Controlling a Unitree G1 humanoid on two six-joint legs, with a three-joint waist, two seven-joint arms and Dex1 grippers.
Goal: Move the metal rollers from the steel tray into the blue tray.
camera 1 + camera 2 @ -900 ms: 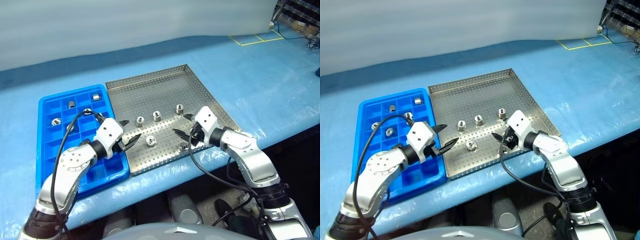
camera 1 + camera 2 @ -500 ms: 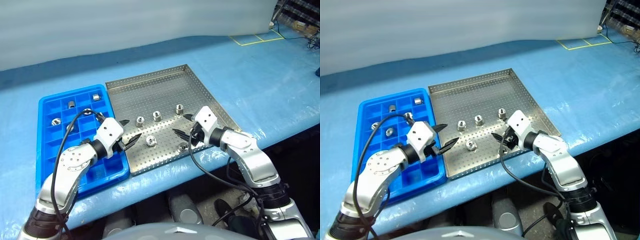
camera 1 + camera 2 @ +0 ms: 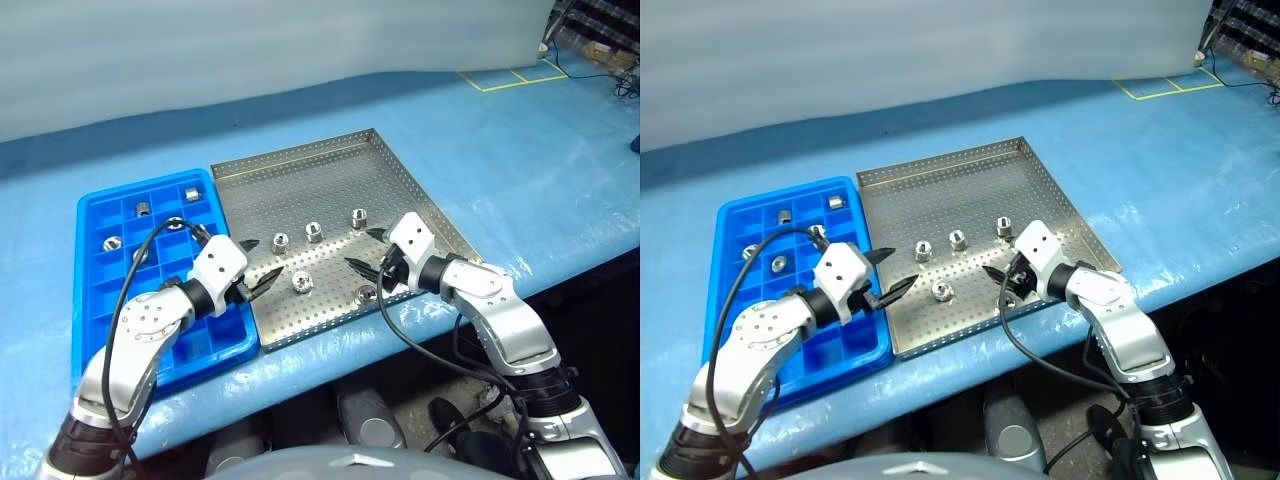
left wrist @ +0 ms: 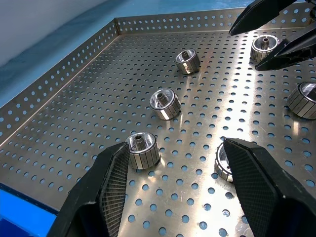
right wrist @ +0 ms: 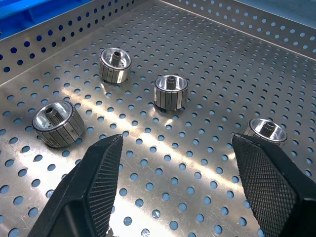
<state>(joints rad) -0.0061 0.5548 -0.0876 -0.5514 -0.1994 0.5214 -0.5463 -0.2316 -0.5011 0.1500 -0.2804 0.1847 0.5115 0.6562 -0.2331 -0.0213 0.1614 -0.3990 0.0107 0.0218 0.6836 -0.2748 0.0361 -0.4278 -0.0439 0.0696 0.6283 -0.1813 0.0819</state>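
Rollers [image 3: 300, 282], ribbed shiny cylinders, dot the steel tray [image 3: 300, 175]; both grippers' fingers spread, empty.

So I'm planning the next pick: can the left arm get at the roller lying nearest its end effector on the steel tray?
Probably yes. The left end effector is open, the roller lies just ahead on the steel tray, and nothing stands between them.

From my station, the left gripper [image 3: 256, 264] and its arm cover several compartments of the blue tray [image 3: 92, 212]. The right gripper [image 3: 366, 251] partly screens one roller [image 3: 366, 293]. I can resolve the rollers' bores in the wrist views.
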